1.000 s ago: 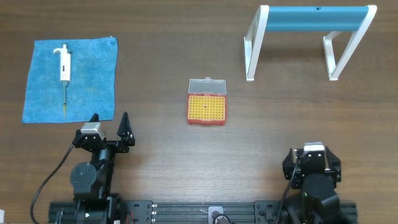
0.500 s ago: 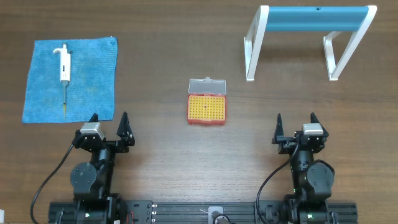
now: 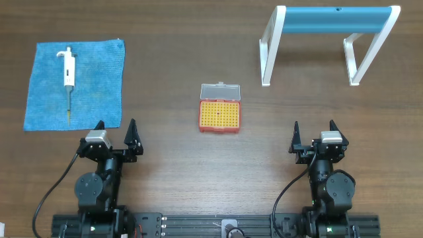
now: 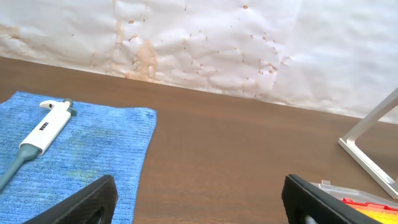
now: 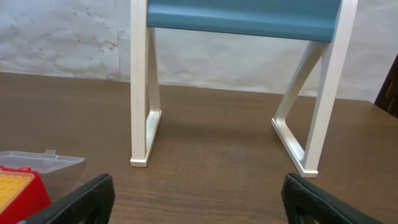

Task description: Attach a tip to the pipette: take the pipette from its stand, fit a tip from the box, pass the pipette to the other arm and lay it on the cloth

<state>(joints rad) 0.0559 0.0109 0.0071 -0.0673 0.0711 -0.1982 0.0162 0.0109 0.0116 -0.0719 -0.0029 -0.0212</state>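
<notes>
We found the white hand pipette (image 3: 67,69) lying flat on the blue square cloth (image 3: 99,79), which was spread on the brown wooden table (image 3: 172,53) well apart from the orange tip box (image 3: 219,116), on the box's left side and a little farther from the arms' bases than the box. The pipette lay on the half of the cloth farther from the box, its white head away from the bases and its slender shaft pointing back toward them, with a yellowish end. The box itself sat with its clear lid swung open behind it and rows of yellow tips showing. The white-legged stand with a blue top bar (image 3: 334,20) stood well apart from the box on its right side, farther from the bases. The left gripper (image 3: 115,127) hung nearer the bases than the box, off to the box's left and just beside the cloth's near corner, its two black fingers spread wide and holding nothing. The right gripper (image 3: 314,125) hung opposite it, off to the box's right, its fingers likewise spread apart and empty.
</notes>
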